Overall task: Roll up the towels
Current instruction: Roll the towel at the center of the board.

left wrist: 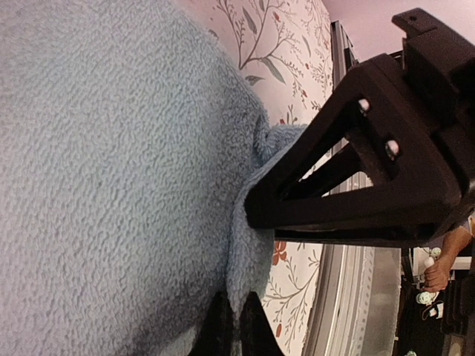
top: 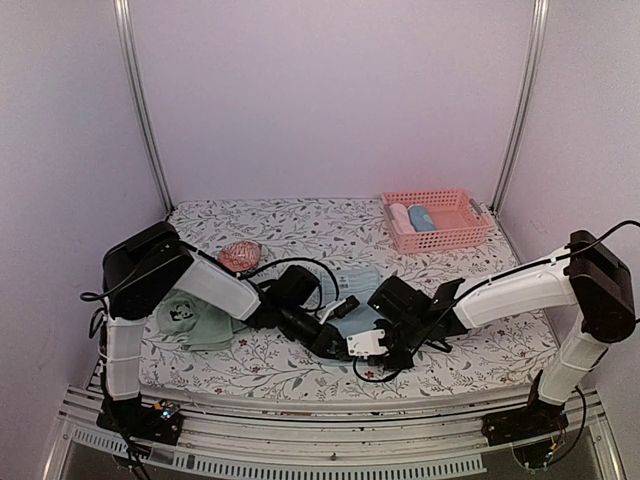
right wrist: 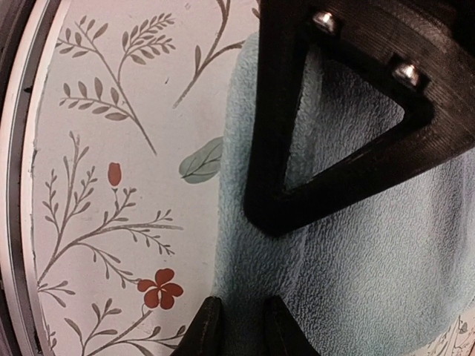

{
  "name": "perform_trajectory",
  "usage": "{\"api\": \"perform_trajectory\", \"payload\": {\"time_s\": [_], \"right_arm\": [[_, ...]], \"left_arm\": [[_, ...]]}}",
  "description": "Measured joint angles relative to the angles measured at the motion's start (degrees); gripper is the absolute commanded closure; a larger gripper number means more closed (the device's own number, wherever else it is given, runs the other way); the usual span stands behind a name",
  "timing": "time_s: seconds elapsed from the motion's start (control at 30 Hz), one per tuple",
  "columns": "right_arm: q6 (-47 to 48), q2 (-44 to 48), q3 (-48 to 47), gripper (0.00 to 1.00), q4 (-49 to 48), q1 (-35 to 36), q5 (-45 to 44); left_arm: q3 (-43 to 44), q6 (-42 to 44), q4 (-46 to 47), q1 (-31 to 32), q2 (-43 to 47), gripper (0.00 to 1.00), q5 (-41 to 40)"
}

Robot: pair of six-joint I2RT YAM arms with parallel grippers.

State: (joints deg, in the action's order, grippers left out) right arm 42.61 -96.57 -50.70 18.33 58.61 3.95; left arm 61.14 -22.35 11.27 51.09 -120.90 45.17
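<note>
Jaws of the left gripper are closed on the light blue towel. The towel's edge bunches into a small fold at the tip of the black finger. Past that edge the floral table cover lies bare as far as the metal rail along the table's near side.

From the right wrist, the right gripper stands over the same towel's border. Cloth passes between its finger and the lower tips, but I cannot tell whether the jaws are clamped on it or merely a little apart. The towel's edge runs top to bottom just left of the finger, and printed cover stretches from there to the curved table rim.

From above, both grippers meet on the blue towel at front centre, near the front edge. The sage green towel lies crumpled at the left, partly under the left arm and well apart from the blue one. A reddish round thing sits behind it. The pink basket stands at the back right. Open cover lies between those two, behind the arms.
</note>
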Motion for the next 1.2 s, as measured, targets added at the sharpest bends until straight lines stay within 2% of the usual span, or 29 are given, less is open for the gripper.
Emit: {"api": "perform_trajectory", "payload": {"time_s": [0.1, 0.2, 0.47, 0.57, 0.67, 0.9, 1.0, 1.07, 1.2], "right_arm": [[-0.3, -0.7, 0.0, 0.74, -0.8, 0.0, -0.7], [-0.4, -1.1, -0.1, 0.72, -1.1, 0.0, -0.6], [0.1, -2.0, 0.0, 0.71, -2.1, -0.5, 2.5], [0.5, -2.6, -0.1, 0.74, -3.2, -0.9, 4.0], [1.0, -3.2, -0.5, 0.84, -3.1, -2.0, 6.2], [2.3, -6.1, -4.7, 0.92, 2.8, -7.8, 17.8], [2.8, -8.7, -7.9, 0.94, 8.5, -11.0, 24.8], [3.4, -11.5, -10.8, 0.94, 13.1, -13.5, 30.1], [4.8, -16.7, -15.6, 0.94, 20.9, -17.9, 38.4]], "left_arm": [[0.0, 0.0, 0.0, 0.0, 0.0, 0.99, 0.0], [0.0, 0.0, -0.1, 0.0, 0.0, 0.94, 0.0], [-2.3, 0.7, -0.3, -0.8, 2.2, 0.83, -1.3], [-5.0, 1.3, -0.6, -1.1, 5.2, 0.76, -3.5], [-9.8, 1.6, -0.9, -1.4, 10.4, 0.68, -7.1], [-23.9, 2.6, 2.0, -0.5, 24.5, 0.62, -18.6], [-29.4, 5.6, 4.0, 4.1, 31.4, 0.61, -27.2], [-32.2, 9.6, 6.3, 11.0, 35.6, 0.60, -34.3], [-32.9, 18.7, 9.6, 21.2, 37.5, 0.58, -44.7]]}}
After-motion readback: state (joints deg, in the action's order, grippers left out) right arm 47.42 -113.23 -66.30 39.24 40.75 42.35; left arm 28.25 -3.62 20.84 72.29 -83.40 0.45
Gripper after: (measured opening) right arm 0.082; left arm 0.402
